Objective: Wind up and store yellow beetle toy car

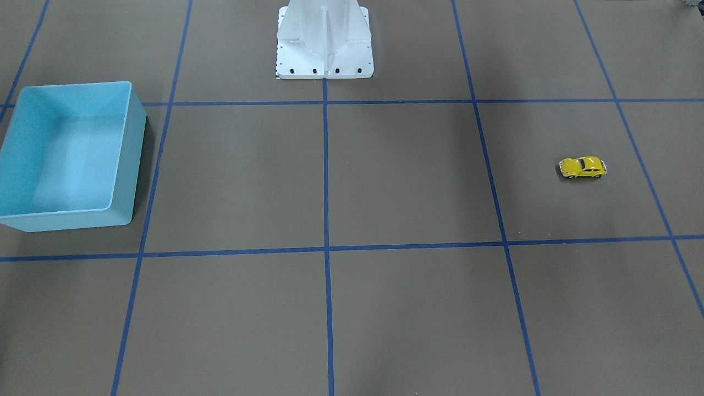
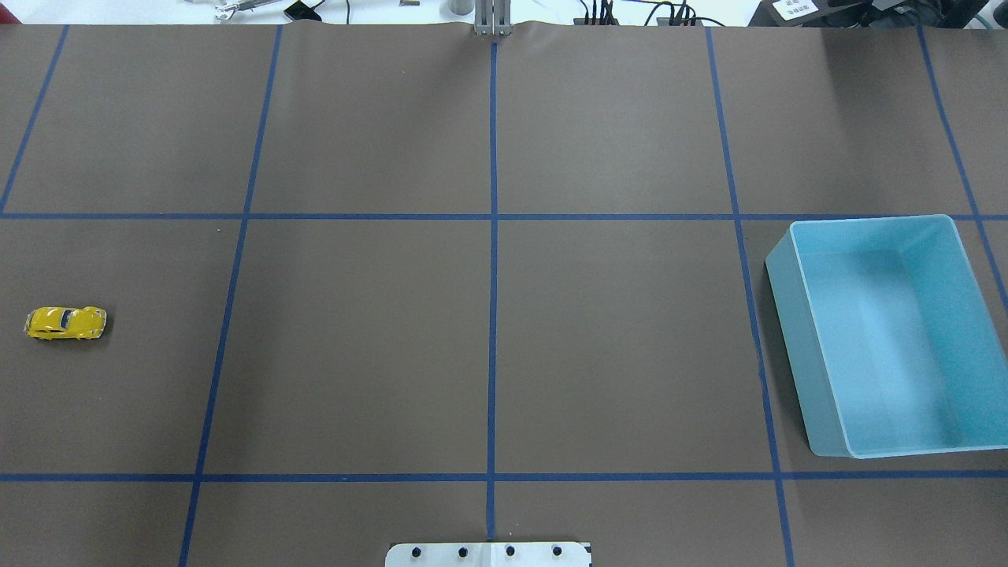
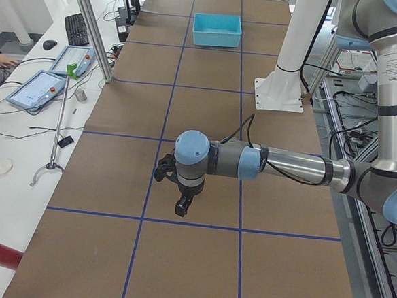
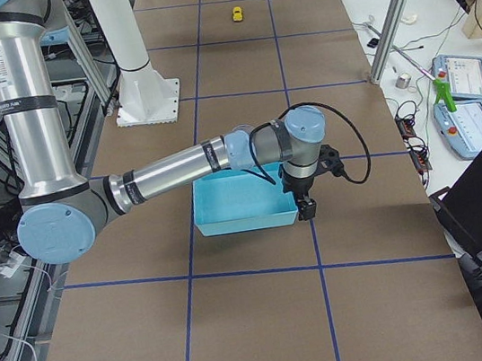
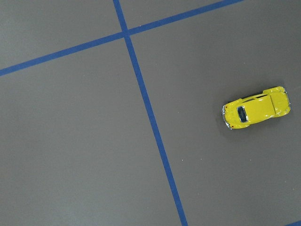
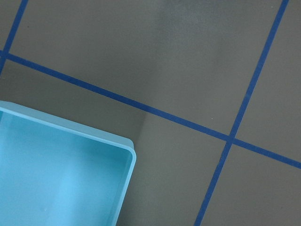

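The yellow beetle toy car (image 1: 582, 167) stands on its wheels on the brown table, alone in a grid square on my left side (image 2: 66, 322). It shows at the right of the left wrist view (image 5: 256, 113) and far off in the exterior right view (image 4: 237, 14). The left gripper (image 3: 183, 206) shows only in the exterior left view, hanging above the table; it is open. The right gripper (image 4: 306, 210) shows only in the exterior right view, at the bin's corner; it is open. No fingers show in either wrist view.
An open light-blue bin (image 2: 886, 335) stands on my right side, nothing in it (image 1: 69, 154); its corner fills the lower left of the right wrist view (image 6: 70, 179). Blue tape lines grid the table. The white robot base (image 1: 323, 41) stands at the table's edge.
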You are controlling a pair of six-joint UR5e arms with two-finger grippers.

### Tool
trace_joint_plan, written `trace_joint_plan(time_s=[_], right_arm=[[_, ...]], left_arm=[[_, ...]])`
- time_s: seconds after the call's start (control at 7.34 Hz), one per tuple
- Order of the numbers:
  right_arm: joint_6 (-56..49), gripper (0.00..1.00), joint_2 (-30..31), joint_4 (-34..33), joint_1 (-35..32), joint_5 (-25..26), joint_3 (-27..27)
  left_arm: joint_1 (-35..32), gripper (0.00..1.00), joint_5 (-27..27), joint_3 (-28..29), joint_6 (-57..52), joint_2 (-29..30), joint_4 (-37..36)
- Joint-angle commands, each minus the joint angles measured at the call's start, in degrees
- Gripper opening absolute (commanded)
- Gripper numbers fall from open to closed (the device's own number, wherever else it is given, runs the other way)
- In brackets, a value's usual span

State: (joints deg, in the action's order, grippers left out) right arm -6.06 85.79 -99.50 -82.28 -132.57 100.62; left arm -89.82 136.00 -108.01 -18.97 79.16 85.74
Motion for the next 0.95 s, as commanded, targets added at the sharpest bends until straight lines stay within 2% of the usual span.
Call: trace_joint_plan(time_s=[0.0,0.14,0.41,0.82], right_arm=[[9.01,1.00,1.83,-0.26,-0.07,1.34,-0.51],[9.04,1.00,2.18,-0.35,-0.07,4.13,-1.03],[9.22,1.00,2.71,-0.44,-0.68,4.07,-1.92],[13.32,1.00,3.06,-0.44,-1.65,1.97,-1.83]], left_arm=[[0.70,1.00,-0.38,-1.24,-1.15,0.99,-0.05],[2.01,1.00,-0.73,-1.94,-6.37,1.34,-0.14],[3.33,1.00,-0.82,-3.43,-10.99,1.60,-0.14],[11.21,1.00,-1.00,-4.92,-19.32,4.49,-0.05]])
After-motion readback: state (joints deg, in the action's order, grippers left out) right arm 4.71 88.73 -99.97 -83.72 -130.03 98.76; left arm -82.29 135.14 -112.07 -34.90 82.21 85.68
